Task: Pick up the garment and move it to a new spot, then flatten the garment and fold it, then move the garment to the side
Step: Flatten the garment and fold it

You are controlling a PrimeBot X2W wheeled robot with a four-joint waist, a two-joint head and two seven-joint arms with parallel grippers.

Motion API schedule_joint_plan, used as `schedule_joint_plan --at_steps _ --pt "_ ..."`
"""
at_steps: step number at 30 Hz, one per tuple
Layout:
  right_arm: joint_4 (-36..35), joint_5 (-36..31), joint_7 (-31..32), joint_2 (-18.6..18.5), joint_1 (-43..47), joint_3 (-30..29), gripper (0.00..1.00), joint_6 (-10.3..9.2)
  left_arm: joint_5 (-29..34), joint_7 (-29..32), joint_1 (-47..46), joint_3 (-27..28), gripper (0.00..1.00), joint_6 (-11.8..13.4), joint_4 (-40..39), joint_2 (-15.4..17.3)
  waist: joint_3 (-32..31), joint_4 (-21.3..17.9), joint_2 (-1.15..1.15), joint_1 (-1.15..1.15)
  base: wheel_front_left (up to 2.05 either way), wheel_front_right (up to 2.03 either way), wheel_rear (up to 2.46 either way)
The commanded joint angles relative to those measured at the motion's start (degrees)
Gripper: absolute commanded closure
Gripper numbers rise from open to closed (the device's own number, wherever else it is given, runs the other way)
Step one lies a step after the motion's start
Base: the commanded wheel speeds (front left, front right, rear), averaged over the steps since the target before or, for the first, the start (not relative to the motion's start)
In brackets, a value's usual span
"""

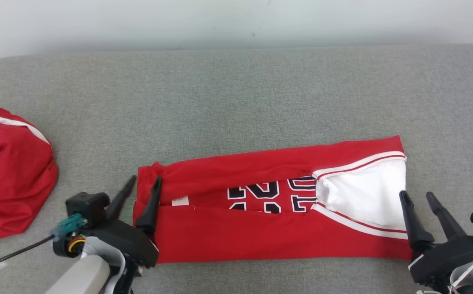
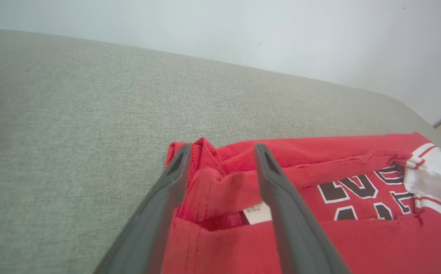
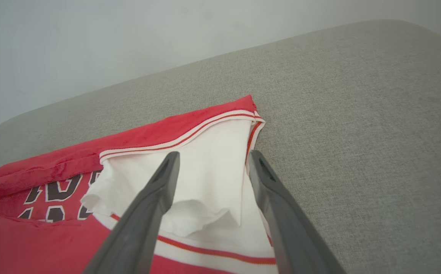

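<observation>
Left hand (image 1: 145, 178) open, straddling the garment (image 1: 236, 237) end | right hand (image 1: 415, 193) open at white end, perhaps touching | pinch both layers, fold evenly.

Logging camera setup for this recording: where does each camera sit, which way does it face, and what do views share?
Head view: on the head, facing forward and down at the red jersey; left gripper and right gripper show, open.
Left wrist view: on that wrist, along its fingers toward the jersey's label.
Right wrist view: likewise, toward the white panel; its fingers show.
Shared: black numerals in all three.
</observation>
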Motion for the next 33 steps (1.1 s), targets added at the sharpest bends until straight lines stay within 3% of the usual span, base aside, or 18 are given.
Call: schedule_joint_plan --at_steps 1,7,13,21,33 --pt "-0.75 -0.30 0.03 0.39 0.52 -0.58 0.00 -0.14 1.63 -0.38 1.28 1.88 0.00 0.27 -0.70 -0.26 -0.35 0.24 0.01 0.00 0.00 0.00 0.00" --pt "-0.33 -1.29 1.47 -0.63 -1.15 -2.55 0.00 -0.14 10.15 -0.35 6.97 13.99 0.00 0.68 -7.11 -2.99 -1.03 0.76 0.01 0.00 0.00 0.00 0.00" --pt "4.13 -3.62 3.30 -1.94 -4.32 -2.79 0.00 -0.14 21.09 -0.37 13.74 24.34 0.00 -1.11 -12.29 -7.78 -1.06 2.17 0.01 0.00 0.00 0.00 0.00" --pt "11.52 -4.41 2.77 -2.65 -6.04 -2.79 0.00 -0.14 29.61 -0.37 17.90 31.52 0.00 -5.82 -12.56 -13.34 -1.65 4.30 0.01 0.00 0.00 0.00 0.00" --pt "25.28 -4.37 3.70 -2.53 -11.79 2.96 0.00 -0.14 38.16 -0.38 23.01 39.86 0.00 -8.99 -15.59 -17.99 -2.39 4.09 0.01 0.00 0.00 0.00 0.00"
